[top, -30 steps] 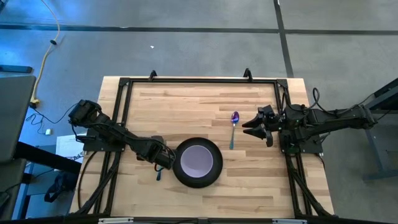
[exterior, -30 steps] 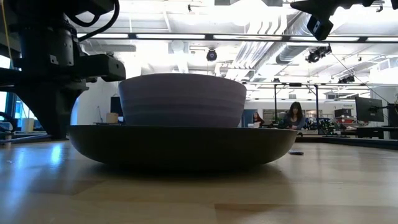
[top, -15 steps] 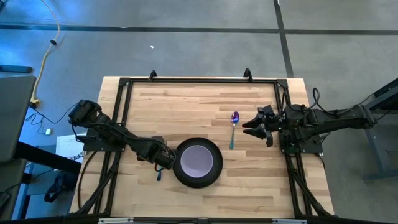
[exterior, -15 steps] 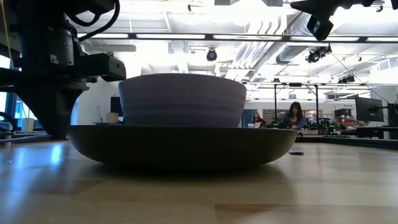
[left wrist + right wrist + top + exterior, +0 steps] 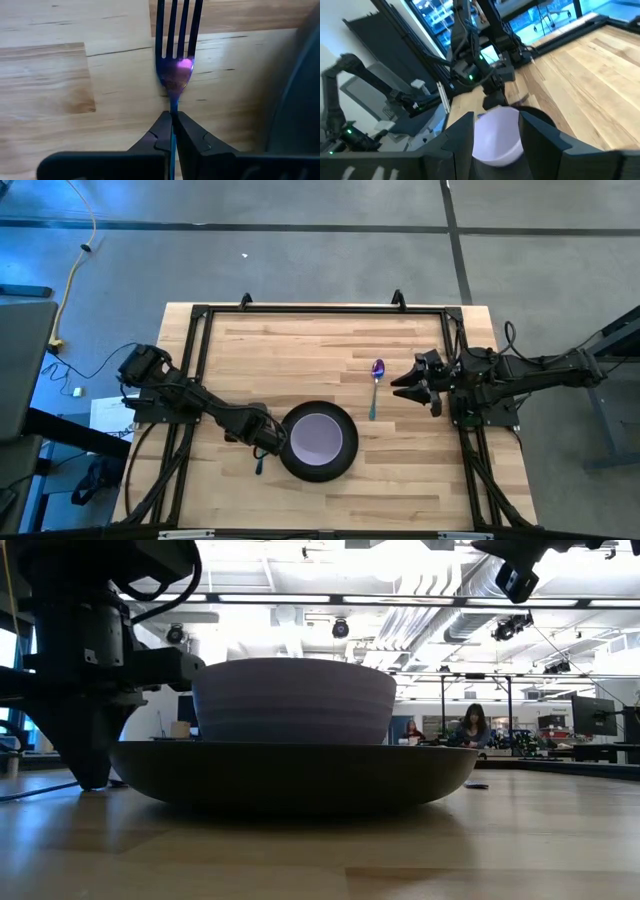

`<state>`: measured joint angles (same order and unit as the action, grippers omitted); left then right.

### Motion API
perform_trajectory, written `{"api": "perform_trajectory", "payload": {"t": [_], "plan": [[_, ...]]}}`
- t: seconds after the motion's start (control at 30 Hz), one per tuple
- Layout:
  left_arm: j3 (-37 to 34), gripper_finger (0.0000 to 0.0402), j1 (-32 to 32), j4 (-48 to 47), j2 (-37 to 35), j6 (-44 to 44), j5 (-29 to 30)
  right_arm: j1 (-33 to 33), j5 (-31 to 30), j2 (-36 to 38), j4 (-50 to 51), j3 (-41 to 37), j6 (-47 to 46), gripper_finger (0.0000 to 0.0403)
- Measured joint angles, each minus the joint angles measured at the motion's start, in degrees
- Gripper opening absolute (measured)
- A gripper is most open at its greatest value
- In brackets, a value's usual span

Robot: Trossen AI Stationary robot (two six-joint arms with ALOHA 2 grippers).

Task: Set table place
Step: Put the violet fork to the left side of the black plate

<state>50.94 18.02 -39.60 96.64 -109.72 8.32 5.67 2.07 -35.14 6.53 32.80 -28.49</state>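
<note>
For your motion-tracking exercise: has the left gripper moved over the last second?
Yes. In the high view the left gripper, shut on the fork, has slid slightly down-picture beside the unmoved black plate.

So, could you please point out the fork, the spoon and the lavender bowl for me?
fork [image 5: 174,75], left wrist view, at the neck below the tines.
spoon [image 5: 378,367], high view, on its bowl end.
lavender bowl [image 5: 319,437], high view, on its inside.

Black plate [image 5: 318,468], lavender bowl [image 5: 319,438], purple-and-teal fork [image 5: 176,60] and spoon [image 5: 376,385], light wood-plank table [image 5: 300,350].
</note>
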Motion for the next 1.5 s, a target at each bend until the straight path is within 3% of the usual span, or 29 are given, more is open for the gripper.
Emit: {"api": "perform_trajectory", "payload": {"t": [0.5, 0.97, 1.5], "plan": [[0.00, 0.0001, 0.00, -0.39, 0.00, -1.56, -0.08, 0.00, 0.09, 1.04, 0.97, 0.02, 0.00, 0.0147], [-0.02, 0.0043, -0.01, -0.21, 0.00, -1.41, 0.15, 0.00, 0.09, 1.05, 1.11, 0.02, 0.01, 0.0147], [0.02, 0.0046, 0.00, 0.25, 0.00, 0.36, 0.14, 0.00, 0.09, 1.05, 1.16, 0.02, 0.01, 0.0147]]}}
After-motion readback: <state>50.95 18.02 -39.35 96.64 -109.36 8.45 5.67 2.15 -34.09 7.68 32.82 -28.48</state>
